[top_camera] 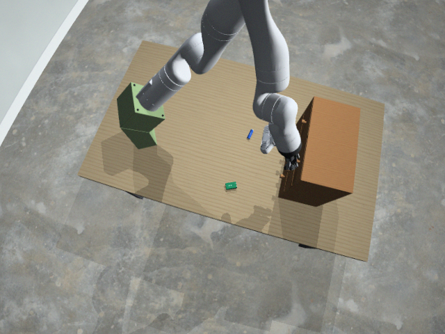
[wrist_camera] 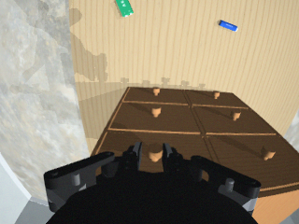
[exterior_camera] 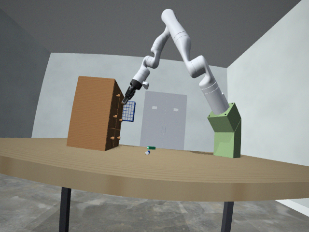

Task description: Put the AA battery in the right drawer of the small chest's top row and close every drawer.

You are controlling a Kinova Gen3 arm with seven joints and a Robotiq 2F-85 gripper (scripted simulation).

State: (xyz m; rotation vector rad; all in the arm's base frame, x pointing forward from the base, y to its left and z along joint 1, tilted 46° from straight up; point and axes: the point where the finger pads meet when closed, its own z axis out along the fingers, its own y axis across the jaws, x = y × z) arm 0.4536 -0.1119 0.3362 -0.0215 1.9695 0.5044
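The AA battery [top_camera: 249,133] [exterior_camera: 147,152] [wrist_camera: 228,25], blue with a pale end, lies on the table in front of the chest. The orange-brown chest [top_camera: 330,143] [exterior_camera: 88,112] stands upright, and its drawers look pushed in. My gripper [top_camera: 291,168] [exterior_camera: 123,102] [wrist_camera: 151,150] is at the top row, at the right drawer [wrist_camera: 122,146]. Its fingers are partly open, one on each side of that drawer's knob [wrist_camera: 155,154]. A small gap shows beside the knob; touch cannot be told. The top row's left drawer has its own knob [top_camera: 303,121] [exterior_camera: 118,95] [wrist_camera: 267,154].
A green block [top_camera: 231,185] [exterior_camera: 151,147] [wrist_camera: 124,7] lies on the table [top_camera: 201,143] [exterior_camera: 174,172] [wrist_camera: 177,51], off toward the chest's right side. The lower drawers' knobs stick out below my gripper. The green robot base [top_camera: 138,124] [exterior_camera: 225,142] stands at the table's far end from the chest.
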